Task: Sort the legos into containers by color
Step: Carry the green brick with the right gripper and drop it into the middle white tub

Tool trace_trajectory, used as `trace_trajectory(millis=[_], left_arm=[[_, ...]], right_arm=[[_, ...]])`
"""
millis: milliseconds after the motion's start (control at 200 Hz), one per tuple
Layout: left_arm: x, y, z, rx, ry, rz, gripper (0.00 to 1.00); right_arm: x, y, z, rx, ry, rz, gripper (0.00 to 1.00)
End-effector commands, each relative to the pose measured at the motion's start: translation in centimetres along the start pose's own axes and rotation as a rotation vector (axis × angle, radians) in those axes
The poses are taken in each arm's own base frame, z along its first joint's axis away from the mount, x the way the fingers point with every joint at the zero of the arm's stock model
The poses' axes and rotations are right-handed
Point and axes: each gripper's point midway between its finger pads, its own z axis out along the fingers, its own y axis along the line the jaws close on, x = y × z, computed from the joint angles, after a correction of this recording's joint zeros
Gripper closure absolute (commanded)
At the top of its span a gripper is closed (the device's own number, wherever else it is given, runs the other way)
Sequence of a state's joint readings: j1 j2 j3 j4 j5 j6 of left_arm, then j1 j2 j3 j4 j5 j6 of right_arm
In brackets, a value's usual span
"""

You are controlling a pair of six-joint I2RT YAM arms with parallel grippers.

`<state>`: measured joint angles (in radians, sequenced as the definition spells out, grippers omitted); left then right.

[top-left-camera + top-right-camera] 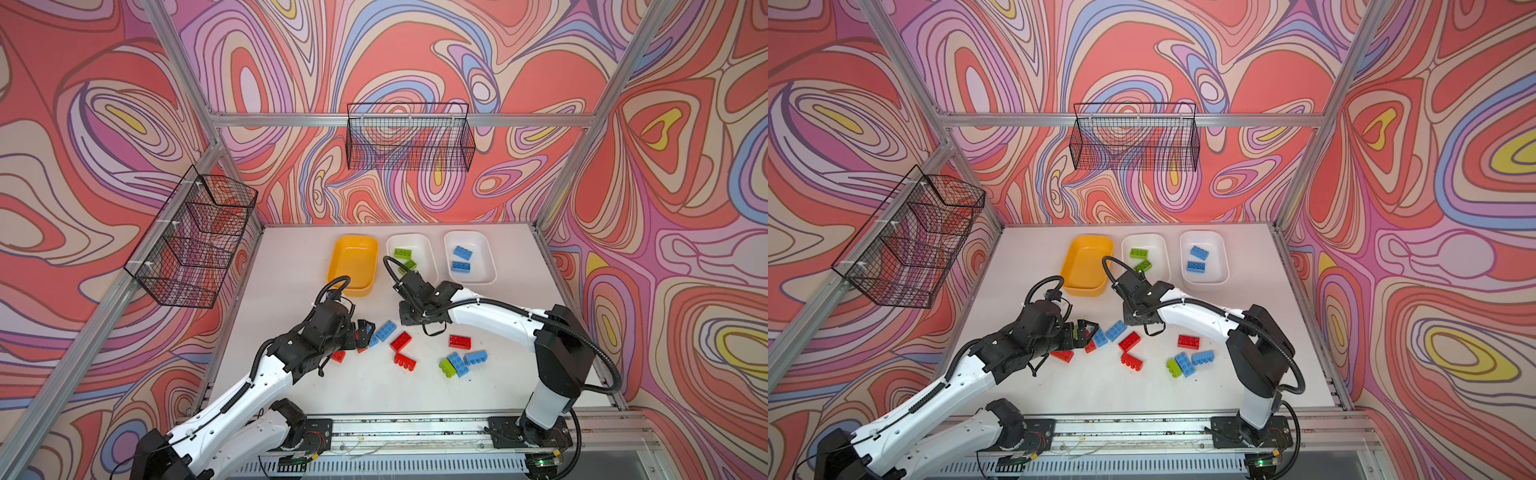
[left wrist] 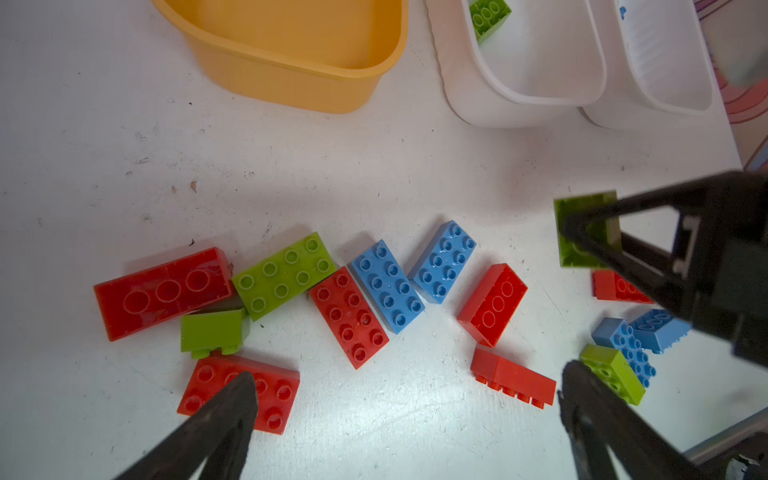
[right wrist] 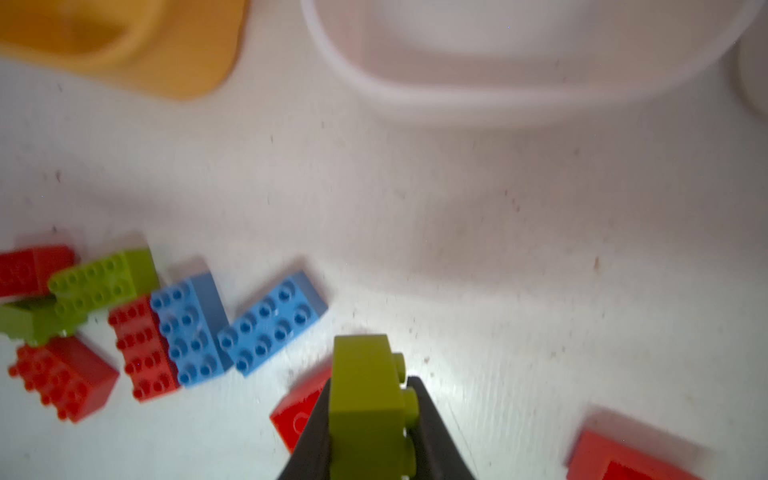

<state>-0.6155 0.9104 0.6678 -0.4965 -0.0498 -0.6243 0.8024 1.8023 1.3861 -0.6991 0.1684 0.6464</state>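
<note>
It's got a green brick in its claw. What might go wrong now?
The right gripper pinches the green brick; it could slip before reaching the white tub with other green bricks. Near the open left gripper, a red brick and a blue brick lie touching, so closing on one may drag the other.

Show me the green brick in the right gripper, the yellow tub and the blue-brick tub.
green brick [image 3: 365, 407], right wrist view, smooth side face
yellow tub [image 1: 353, 259], in a top view, bare floor
blue-brick tub [image 1: 480, 257], in a top view, bare part of the floor
</note>
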Motion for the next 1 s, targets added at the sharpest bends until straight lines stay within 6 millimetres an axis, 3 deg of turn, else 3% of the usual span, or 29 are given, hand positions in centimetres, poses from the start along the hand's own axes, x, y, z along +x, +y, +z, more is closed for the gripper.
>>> trace_trajectory(millis=[0, 155, 270, 546, 681, 791, 901, 997], left_arm=[[-1.0, -1.0, -0.5, 0.043, -0.035, 0.01, 0.0], [-0.8, -1.0, -0.5, 0.044, -0.028, 0.016, 0.0], [-1.1, -0.8, -0.7, 0.03, -0.037, 0.022, 0.0], [-2.0, -1.2, -0.8, 0.022, -0.053, 0.042, 0.0], [-2.2, -1.5, -0.5, 0.022, -0.044, 0.044, 0.0], [-2.3, -1.9, -0.3, 0.033, -0.034, 0.044, 0.0], [-2.3, -2.2, -0.3, 0.052, -0.032, 0.038, 0.0], [-2.3, -2.7, -0.4, 0.077, -0.035, 0.027, 0.0]], right_arm=[[-4.5, -2.2, 0.8, 0.066, -0.049, 0.0, 0.82], [-10.4, -3.6, 2.7, 0.09, -0.094, 0.013, 0.82], [-13.4, -4.4, 4.6, 0.101, -0.11, 0.017, 0.81], [-17.8, -6.3, 9.4, 0.145, -0.134, 0.013, 0.78], [-20.0, -7.1, 9.5, 0.16, -0.172, 0.015, 0.76], [-21.1, -7.3, 9.0, 0.153, -0.194, 0.005, 0.62], [-21.5, -7.1, 7.1, 0.14, -0.213, -0.004, 0.49], [-20.9, -7.1, 4.9, 0.123, -0.223, -0.003, 0.45]])
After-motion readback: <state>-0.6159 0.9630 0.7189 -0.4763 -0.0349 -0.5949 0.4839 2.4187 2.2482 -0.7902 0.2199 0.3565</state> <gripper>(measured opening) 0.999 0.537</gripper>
